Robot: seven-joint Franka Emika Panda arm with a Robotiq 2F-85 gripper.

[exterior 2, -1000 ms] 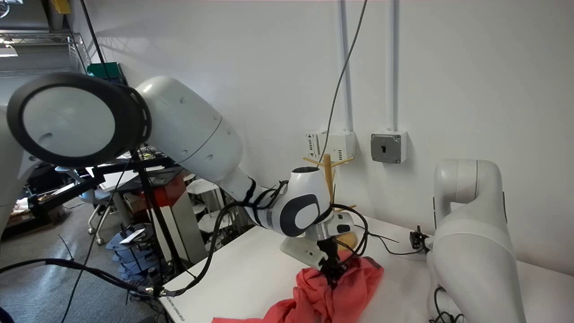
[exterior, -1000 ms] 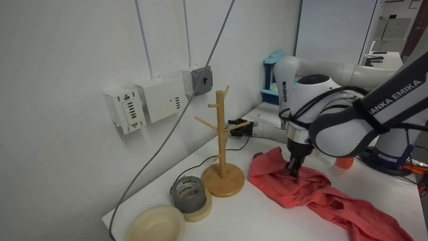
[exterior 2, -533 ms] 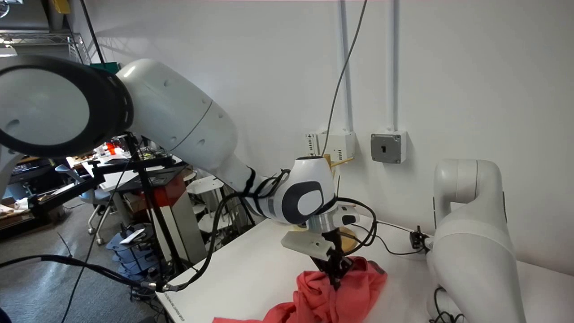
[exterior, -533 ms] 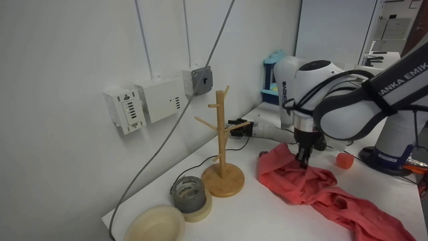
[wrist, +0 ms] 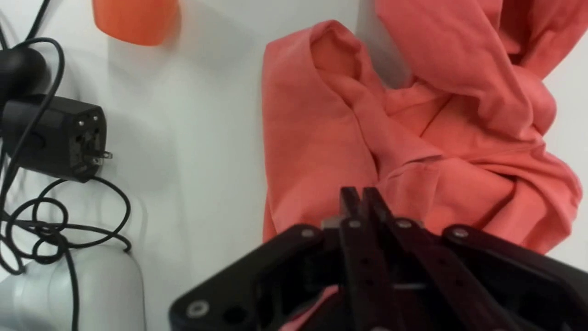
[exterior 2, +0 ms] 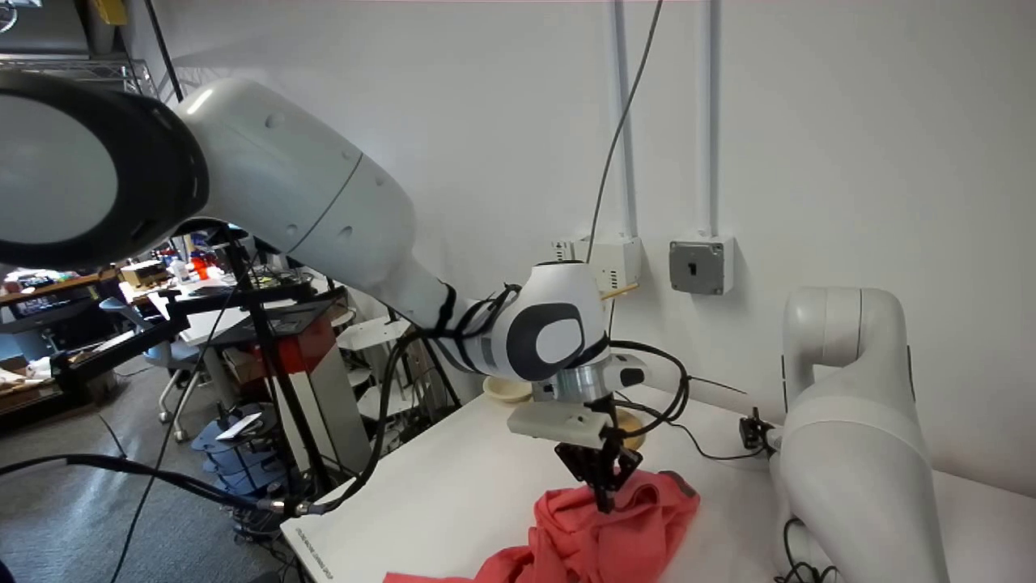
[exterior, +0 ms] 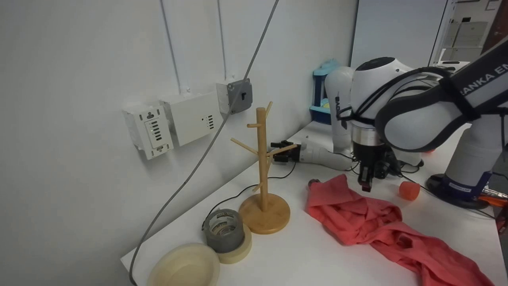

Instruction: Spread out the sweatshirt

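Black and boxy, a plug adapter lies at the left of the wrist view; right of it, an orange object is cut off by the top edge. Next comes the gripper, its jaws drawn together to a thin slit and empty, its dark linkage hiding part of the coral-red sweatshirt, which lies bunched on the table and runs out of frame at upper right. In an exterior view the fingertips hang just above the fabric.
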